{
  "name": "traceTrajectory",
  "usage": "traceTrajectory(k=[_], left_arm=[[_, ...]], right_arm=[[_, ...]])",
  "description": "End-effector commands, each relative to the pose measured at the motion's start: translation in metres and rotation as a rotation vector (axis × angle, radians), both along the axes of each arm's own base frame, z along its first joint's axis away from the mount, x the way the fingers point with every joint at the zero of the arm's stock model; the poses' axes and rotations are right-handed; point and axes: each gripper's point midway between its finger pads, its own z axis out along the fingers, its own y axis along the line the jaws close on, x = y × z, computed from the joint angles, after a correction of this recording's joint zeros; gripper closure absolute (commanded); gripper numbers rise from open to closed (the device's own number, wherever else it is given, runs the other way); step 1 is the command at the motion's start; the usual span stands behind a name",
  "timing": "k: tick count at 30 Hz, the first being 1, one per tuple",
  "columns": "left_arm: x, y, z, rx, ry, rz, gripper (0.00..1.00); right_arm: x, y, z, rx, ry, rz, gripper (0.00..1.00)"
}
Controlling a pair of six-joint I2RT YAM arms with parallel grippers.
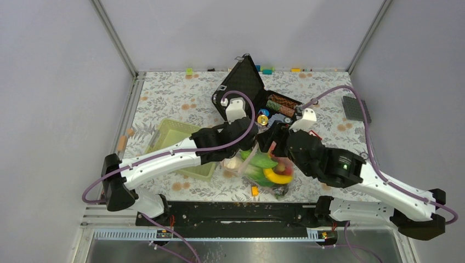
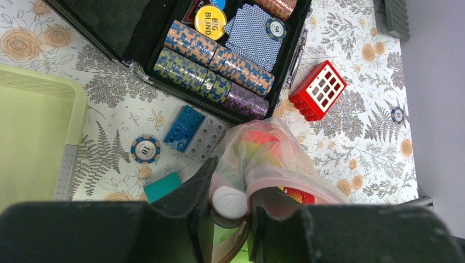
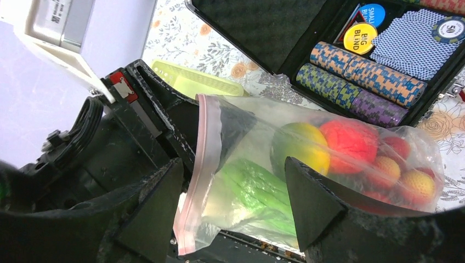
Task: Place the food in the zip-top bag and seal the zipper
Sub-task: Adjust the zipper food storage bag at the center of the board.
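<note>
The zip-top bag (image 1: 270, 174) hangs over the table's front middle, clear, with the food inside it. Through the plastic I see a green leaf (image 3: 257, 189), a yellow-green fruit (image 3: 301, 145) and a red berry cluster (image 3: 351, 139). My left gripper (image 2: 233, 189) is shut on the bag's mouth edge, pinching the pink zipper (image 2: 285, 178) with a white oval tab (image 2: 230, 201) between its fingers. My right gripper (image 3: 233, 164) stands open, and the bag's mouth end and the zipper (image 3: 205, 159) hang between its fingers. In the top view both grippers (image 1: 245, 155) (image 1: 270, 141) meet over the bag's far end.
An open black case (image 2: 137, 60) with rows of poker chips (image 2: 219, 71) sits just beyond the bag. A light green basket (image 1: 183, 148) is to the left. A red block (image 2: 318, 90), blue and grey blocks (image 2: 194, 131), a loose chip (image 2: 146, 149) and a teal block (image 2: 162, 186) lie nearby.
</note>
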Motion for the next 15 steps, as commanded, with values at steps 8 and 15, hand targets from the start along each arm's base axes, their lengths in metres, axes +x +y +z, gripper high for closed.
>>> traceTrajectory(k=[8, 15], left_arm=[[0.002, 0.006, 0.038, -0.128, -0.068, 0.020, 1.00], [-0.004, 0.009, 0.044, -0.146, -0.074, -0.010, 0.97]], right_arm=[[0.020, 0.002, -0.019, -0.001, 0.091, -0.015, 0.57], [0.019, -0.002, -0.031, -0.087, 0.090, 0.067, 0.99]])
